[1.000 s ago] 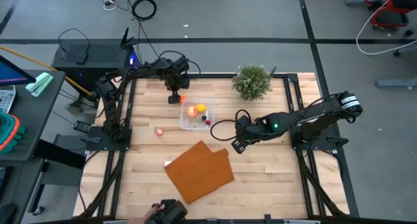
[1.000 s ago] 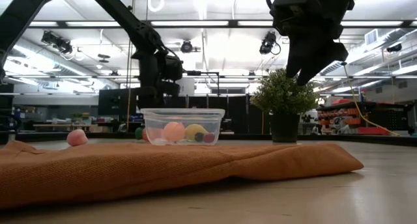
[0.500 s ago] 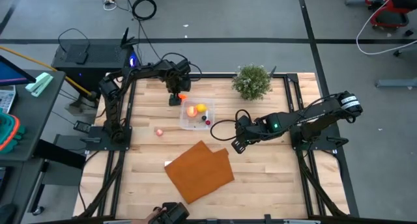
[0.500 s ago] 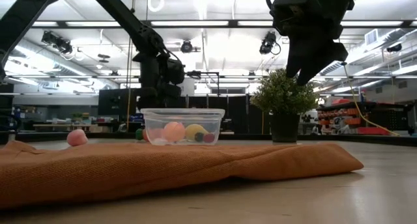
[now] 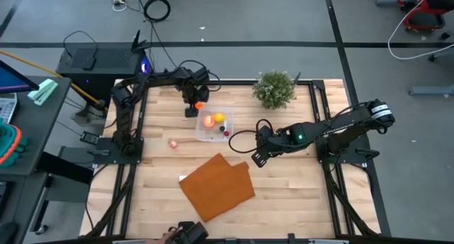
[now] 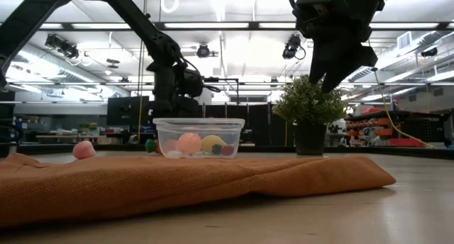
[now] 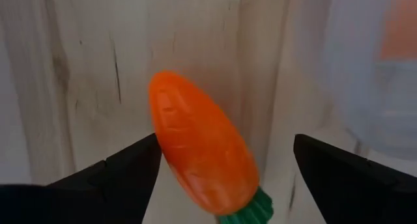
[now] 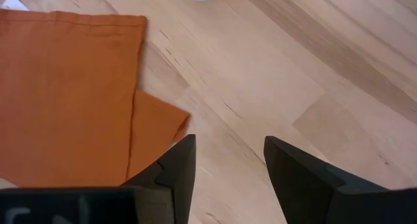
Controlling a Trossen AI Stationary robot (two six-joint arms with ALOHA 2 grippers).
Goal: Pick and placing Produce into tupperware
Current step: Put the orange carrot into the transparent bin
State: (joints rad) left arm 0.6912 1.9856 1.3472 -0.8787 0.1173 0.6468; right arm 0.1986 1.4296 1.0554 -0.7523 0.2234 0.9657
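Your left claw (image 7: 221, 168) straddles the carrot (image 7: 202, 155) beside the tupperware (image 5: 215, 127), fingers spread (right claw (image 8: 225, 165) open, idle): centre, lower, close gently.

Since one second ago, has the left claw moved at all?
Yes. In the high view the left claw has shifted slightly down the picture, and it now hangs open around the toy carrot beside the clear container.
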